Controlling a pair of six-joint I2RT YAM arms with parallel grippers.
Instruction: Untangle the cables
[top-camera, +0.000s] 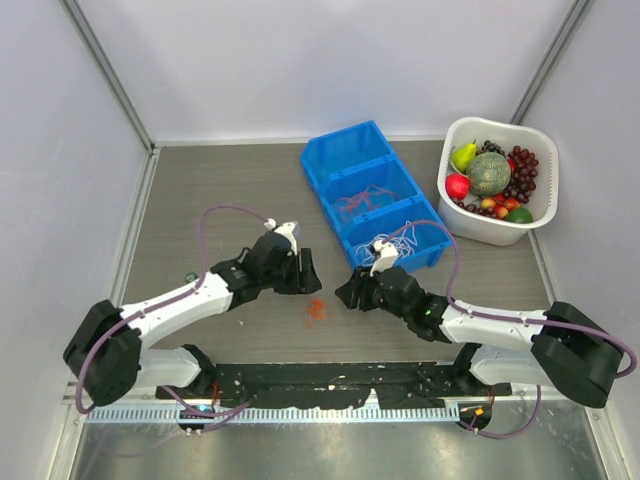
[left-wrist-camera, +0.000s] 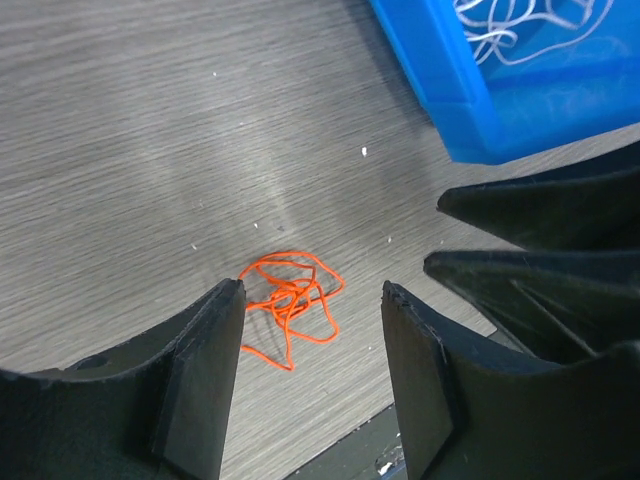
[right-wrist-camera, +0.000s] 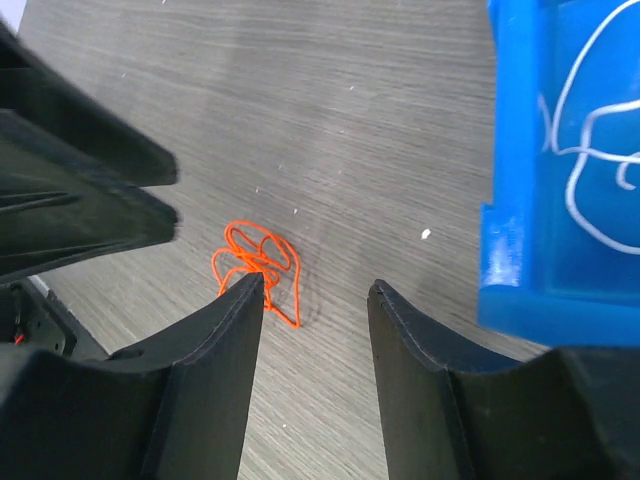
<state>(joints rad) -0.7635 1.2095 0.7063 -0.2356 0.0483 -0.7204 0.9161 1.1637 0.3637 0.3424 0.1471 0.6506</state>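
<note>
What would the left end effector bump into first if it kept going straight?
Probably the orange cable, tangled on the table just ahead, between the open fingers of the left end effector. Depth is hard to judge.

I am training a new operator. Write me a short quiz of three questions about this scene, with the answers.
1. True or false: the tangled thin orange cord lies on the grey wood-grain table.
2. In which compartment of the blue plastic three-compartment bin does the thin white cord lie? A) farthest from the arms B) middle C) nearest the arms
3. Fill in: the left gripper and the right gripper are both ____.
Key: 1 true; 2 C; 3 open.
</note>
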